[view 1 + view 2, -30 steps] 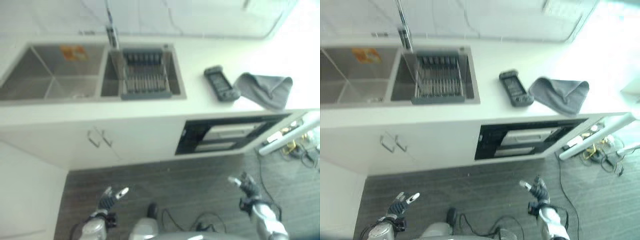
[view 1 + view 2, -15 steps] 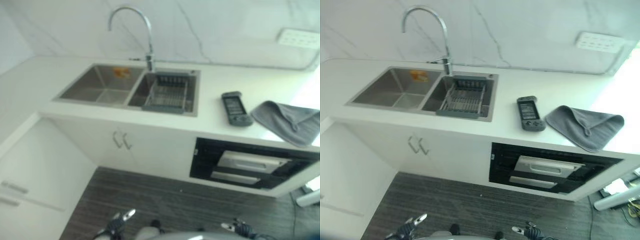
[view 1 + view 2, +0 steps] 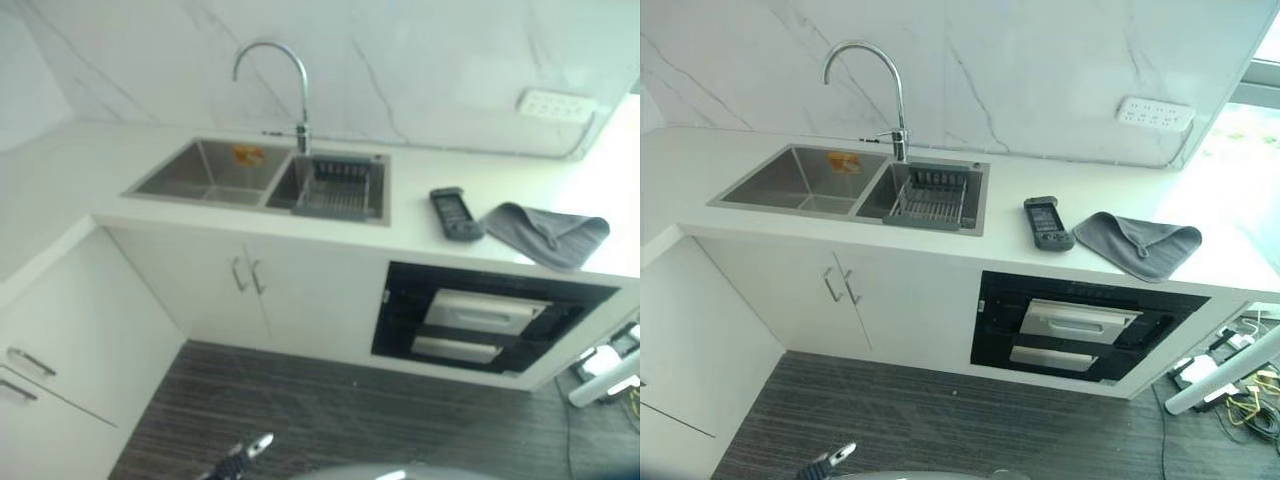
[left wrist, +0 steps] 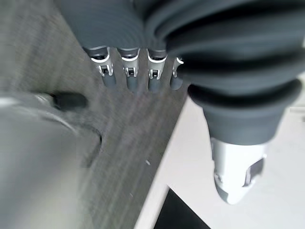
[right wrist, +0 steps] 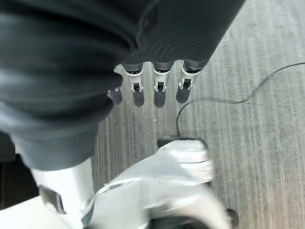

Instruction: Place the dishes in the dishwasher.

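The dishwasher (image 3: 1080, 325) is the black-fronted unit under the white counter, with pale drawer fronts showing in it. A grey dish rack (image 3: 927, 199) sits in the right basin of the steel sink (image 3: 790, 180); I cannot make out any dishes in it. My left hand (image 3: 245, 460) hangs low over the dark floor, far from the counter, its fingers (image 4: 127, 78) straight and holding nothing. My right hand (image 5: 157, 90) also hangs over the floor, open and empty.
A curved faucet (image 3: 865, 80) rises behind the sink. A dark handheld device (image 3: 1045, 222) and a crumpled grey cloth (image 3: 1135, 243) lie on the counter above the dishwasher. White cupboard doors (image 3: 840, 290) stand left of it. A small orange item (image 3: 843, 161) is in the left basin.
The whole picture has shifted: the camera has tilted up and pulled back, bringing the faucet and wall into sight. Both hands have slid down toward the bottom edge.
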